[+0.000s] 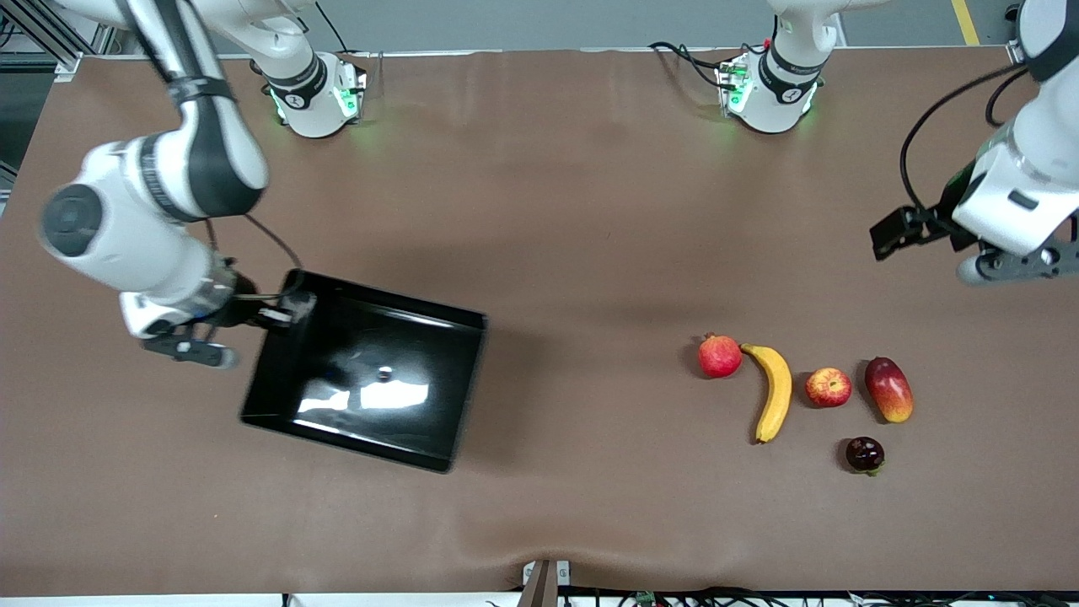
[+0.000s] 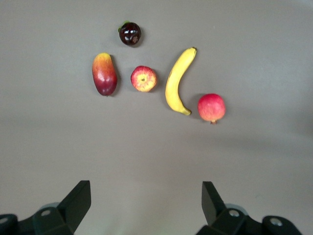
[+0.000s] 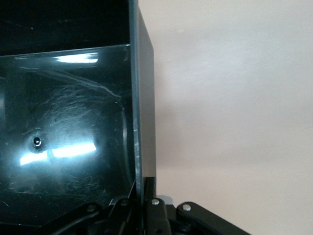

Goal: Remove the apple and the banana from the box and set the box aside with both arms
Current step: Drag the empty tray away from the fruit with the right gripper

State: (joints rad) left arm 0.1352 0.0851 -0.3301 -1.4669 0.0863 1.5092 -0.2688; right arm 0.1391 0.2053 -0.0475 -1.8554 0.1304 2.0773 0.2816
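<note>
Box [image 1: 371, 384], black and empty, is toward the right arm's end of the table with the right gripper [image 1: 282, 314] pinching its wall, so carry it fast through the air while the left gripper [image 2: 145, 203] moves wide open, high up behind the banana [image 1: 774, 390] and apple [image 1: 828, 387].

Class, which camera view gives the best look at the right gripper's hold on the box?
The right wrist view: the right gripper is shut on the wall of the box, seen close up. The front view shows the whole box with that gripper at its corner, partly hidden by the arm. The left wrist view shows neither.
</note>
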